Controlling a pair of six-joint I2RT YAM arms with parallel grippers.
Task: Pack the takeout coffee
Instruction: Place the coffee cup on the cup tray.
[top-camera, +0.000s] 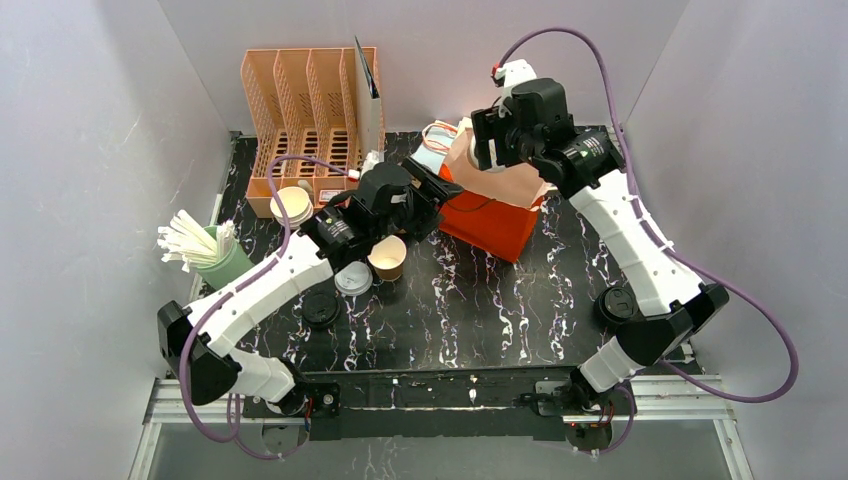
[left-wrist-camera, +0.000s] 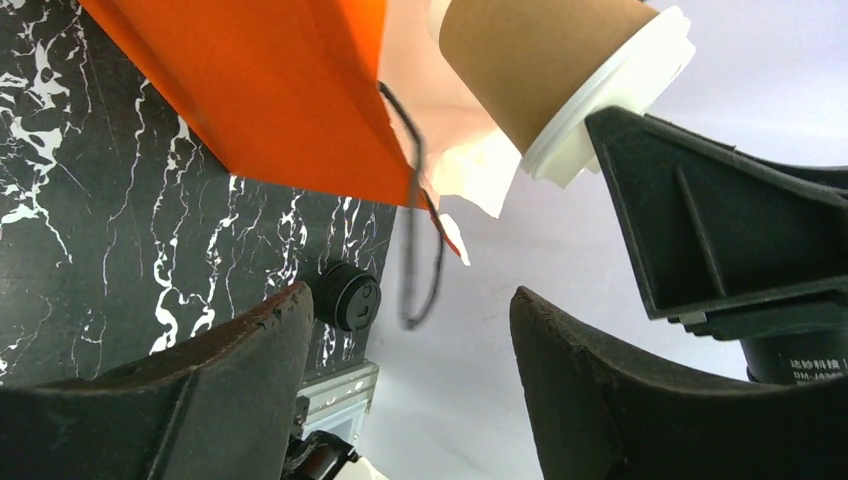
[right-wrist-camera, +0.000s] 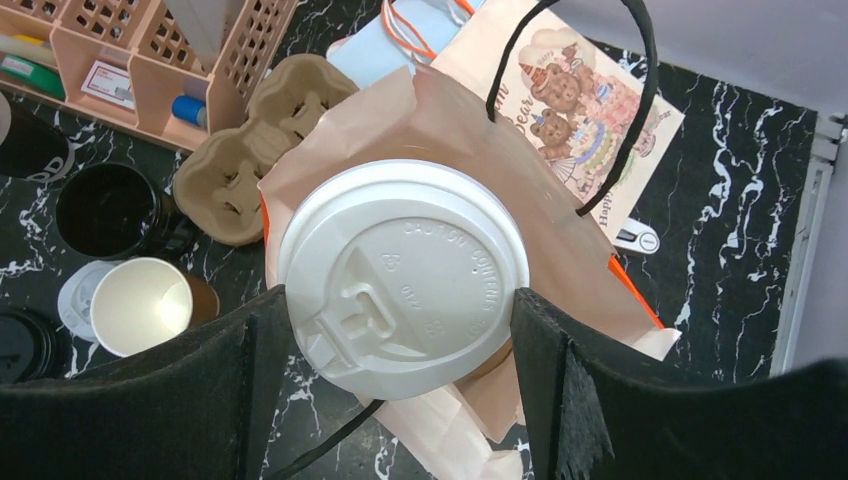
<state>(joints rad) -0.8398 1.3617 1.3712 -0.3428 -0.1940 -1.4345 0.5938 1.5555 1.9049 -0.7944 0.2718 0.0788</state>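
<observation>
From above, the left pincer (top-camera: 437, 190) sits at the near-left edge of the orange paper bag (top-camera: 492, 224), which stands mid-counter. The right pincer (top-camera: 490, 140) hangs over the bag's open top. A lidless brown paper cup (top-camera: 387, 257) stands on the black marbled counter (top-camera: 480, 300), just beside a round grey lid (top-camera: 352, 279).

In the left wrist view, the left pincer's jaws gape with the bag's dark cord handle between them. Beyond them, the brown kraft-paper cup with a white plastic lid (left-wrist-camera: 540, 60) is tilted at the bag's mouth, and one right-pincer finger rests against the lid's rim.

In the right wrist view, the right pincer clamps that cup at its white lid, one finger on each side, over the bag's pale pink inside. A moulded pulp cup carrier (right-wrist-camera: 250, 150) lies beside the bag.
</observation>
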